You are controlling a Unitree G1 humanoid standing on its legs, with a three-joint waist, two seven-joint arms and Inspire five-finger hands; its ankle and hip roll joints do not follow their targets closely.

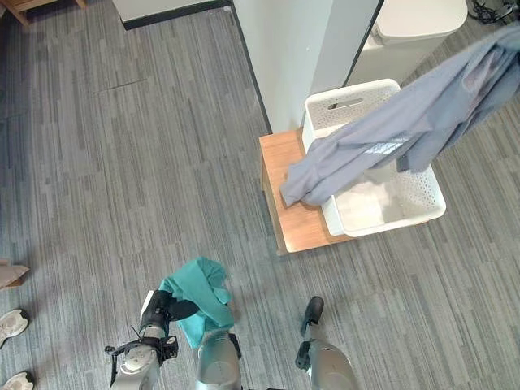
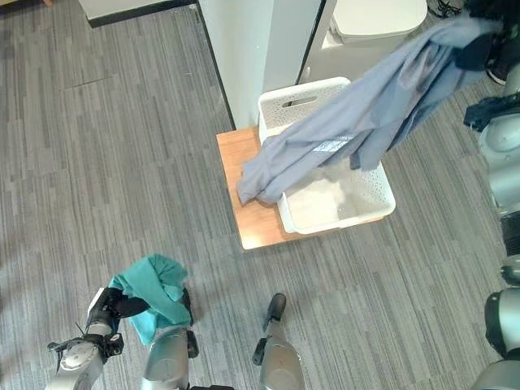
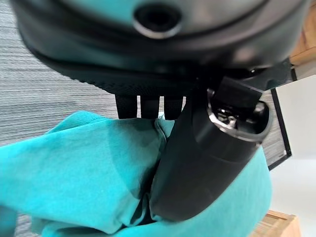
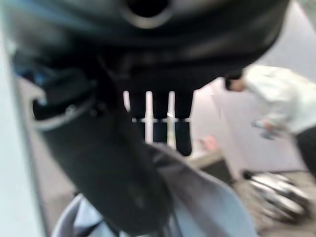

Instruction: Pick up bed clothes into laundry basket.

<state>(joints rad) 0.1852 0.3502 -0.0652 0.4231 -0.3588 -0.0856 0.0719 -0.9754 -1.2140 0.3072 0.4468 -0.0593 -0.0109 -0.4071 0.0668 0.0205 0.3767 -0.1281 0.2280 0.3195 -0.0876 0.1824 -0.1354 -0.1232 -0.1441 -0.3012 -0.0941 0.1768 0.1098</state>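
Nearest the robot, low on its left side: left hand (image 1: 166, 310) holds a teal garment (image 1: 199, 296) bunched up above the grey striped floor (image 1: 122, 162). Left wrist view shows the thumb (image 3: 197, 168) pressed across the teal cloth and the fingers (image 3: 148, 106) curled into it from behind, so that's a pinch grip, cloth wadded between them.

Further out, ahead and to the right: low wooden platform (image 1: 284, 199) on the floor, white perforated laundry basket (image 1: 406, 207) sitting on it. Nothing lies in the basket bottom.

A grey-blue shirt (image 1: 390, 134) hangs stretched diagonally over the basket. Its low end droops past the basket's left rim onto the platform; its high end runs up to the right hand (image 2: 475, 45) at the upper right. Right wrist view: thumb (image 4: 106, 168) clamped down on the grey cloth, fingers (image 4: 160, 126) curled behind it, so the shirt is pinched and held up in the air, not yet in the basket.

Behind the basket: white wall panel (image 1: 284, 57) and a white bin (image 1: 414, 24).

Far left edge: a person's shoes (image 1: 11, 323).
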